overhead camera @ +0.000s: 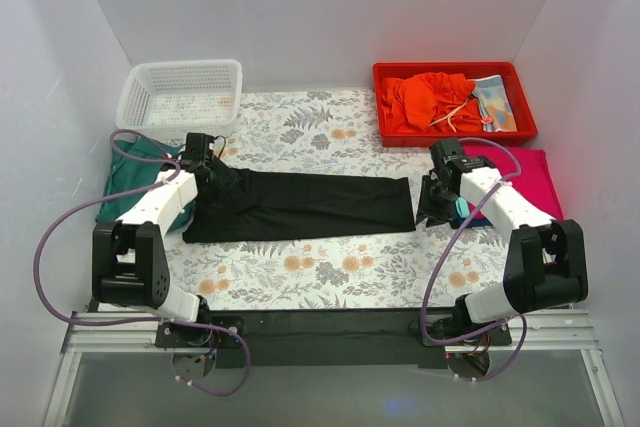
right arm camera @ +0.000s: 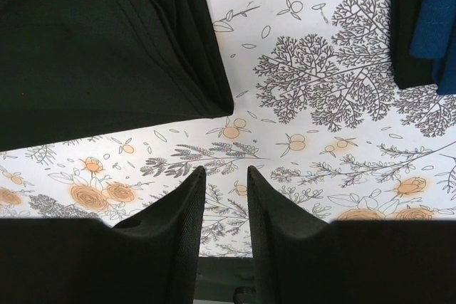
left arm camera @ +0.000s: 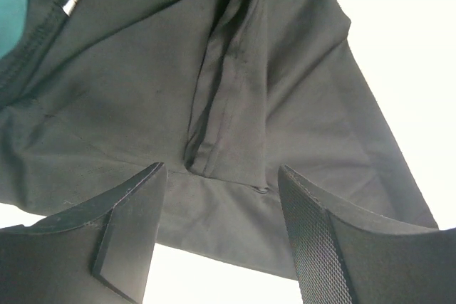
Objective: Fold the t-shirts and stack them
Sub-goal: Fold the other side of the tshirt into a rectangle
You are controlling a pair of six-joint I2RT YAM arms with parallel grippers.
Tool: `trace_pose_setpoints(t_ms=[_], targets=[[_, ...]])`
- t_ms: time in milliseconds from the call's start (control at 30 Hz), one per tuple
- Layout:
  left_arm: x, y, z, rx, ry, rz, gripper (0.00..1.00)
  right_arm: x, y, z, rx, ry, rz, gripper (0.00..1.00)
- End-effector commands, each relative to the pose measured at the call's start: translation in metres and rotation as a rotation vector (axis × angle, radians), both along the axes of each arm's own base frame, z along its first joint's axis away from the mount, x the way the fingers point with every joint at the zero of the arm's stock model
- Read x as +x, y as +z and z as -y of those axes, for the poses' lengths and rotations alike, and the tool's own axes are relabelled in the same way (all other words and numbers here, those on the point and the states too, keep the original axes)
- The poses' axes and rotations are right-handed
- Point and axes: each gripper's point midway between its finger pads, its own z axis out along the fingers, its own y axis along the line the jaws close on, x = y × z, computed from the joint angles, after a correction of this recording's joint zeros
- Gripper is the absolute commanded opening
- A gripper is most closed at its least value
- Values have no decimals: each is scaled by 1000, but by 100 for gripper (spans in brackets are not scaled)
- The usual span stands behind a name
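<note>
A black t-shirt (overhead camera: 300,205) lies folded into a long strip across the middle of the table. My left gripper (overhead camera: 213,175) hovers over its left end. In the left wrist view the left gripper (left arm camera: 222,176) is open wide, with creased black cloth (left arm camera: 178,90) below and nothing clamped. My right gripper (overhead camera: 436,199) sits just past the strip's right end. Its jaws (right arm camera: 226,170) stand a little apart over bare floral covering, beside the shirt's corner (right arm camera: 107,55). A teal shirt (overhead camera: 130,182) lies under the left arm, a magenta one (overhead camera: 530,179) under the right, and a navy one (right arm camera: 434,19) near it.
A white mesh basket (overhead camera: 180,97) stands at the back left. A red tray (overhead camera: 520,127) at the back right holds orange-red clothes. White walls close in both sides. The floral table covering (overhead camera: 330,267) shows in front of the black shirt.
</note>
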Motion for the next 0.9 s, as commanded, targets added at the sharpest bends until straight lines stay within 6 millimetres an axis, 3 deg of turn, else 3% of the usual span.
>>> trace_pose_setpoints(t_ms=[0,233,500,667,800,867], targets=[[-3,-11,11,-38,-38,-8,63,-2,7,0,6,-15,15,35],[0,-30,19,-50,-60,-37,63,0,10,-1,9,-16,26,35],[22,-41,39,-92,-105,-18,63,2,11,4,-20,-27,40,35],[48,-31,50,-79,-130,49,63,2,11,5,-26,-26,36,35],[82,-6,61,-52,-143,138,63,2,10,5,-26,-24,32,35],[90,-6,72,-48,-166,142,63,2,9,5,-25,-24,30,35]])
